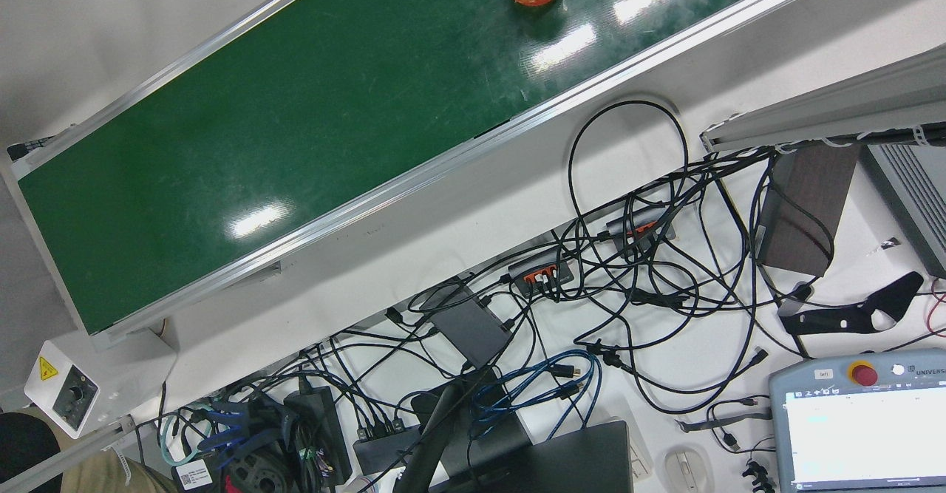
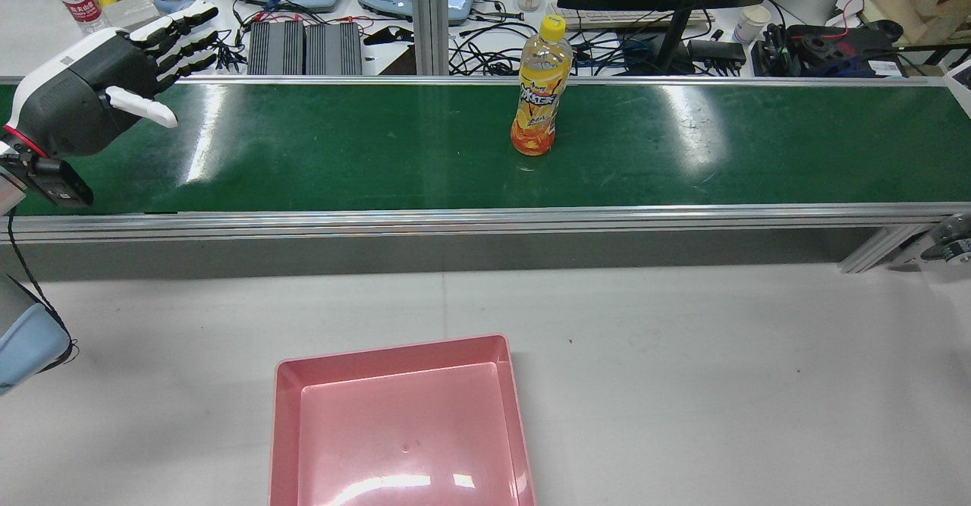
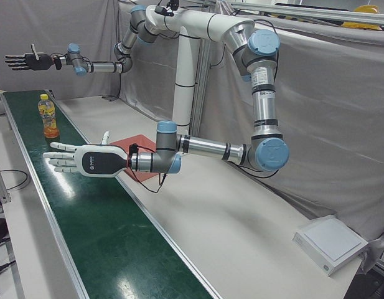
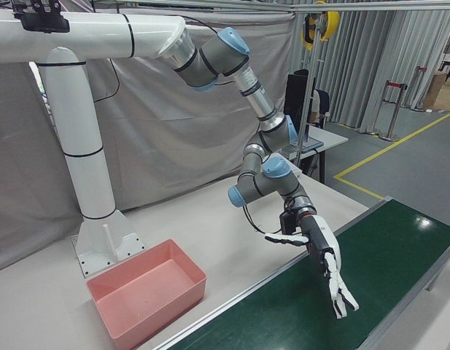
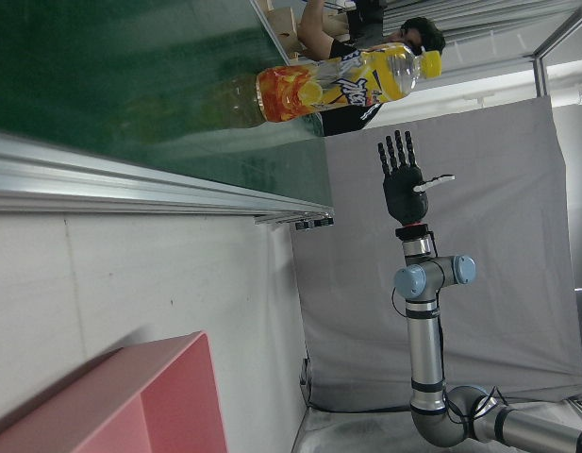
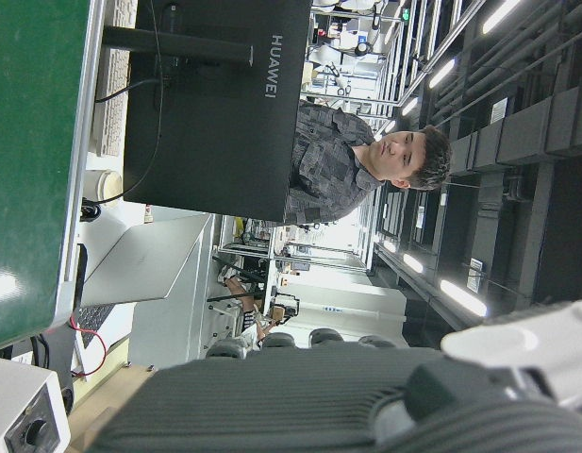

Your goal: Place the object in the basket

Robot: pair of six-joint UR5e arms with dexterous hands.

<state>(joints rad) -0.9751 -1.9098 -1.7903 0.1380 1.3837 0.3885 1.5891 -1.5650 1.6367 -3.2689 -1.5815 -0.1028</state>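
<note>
Rear view: the bottle [image 2: 540, 89] stands upright on the green belt [image 2: 341, 149], at 12 o'clock from the empty pink basket [image 2: 402, 422]; the left hand [image 2: 98, 85], fingers spread and holding nothing, hovers at 9 o'clock. Left-front view: the right hand [image 3: 27, 61] is also open and empty. Approach from the side and grip the bottle's middle.

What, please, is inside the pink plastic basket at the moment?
Nothing that shows: the pink plastic basket has a bare floor with only light glare on it. Its near edge is cut off in the rear view.

An orange drink bottle [image 2: 538, 89] with a yellow cap is standing upright on the green conveyor belt [image 2: 341, 149]; the empty pink basket [image 2: 288, 422] is sitting on the white surface [image 2: 683, 369].
</note>
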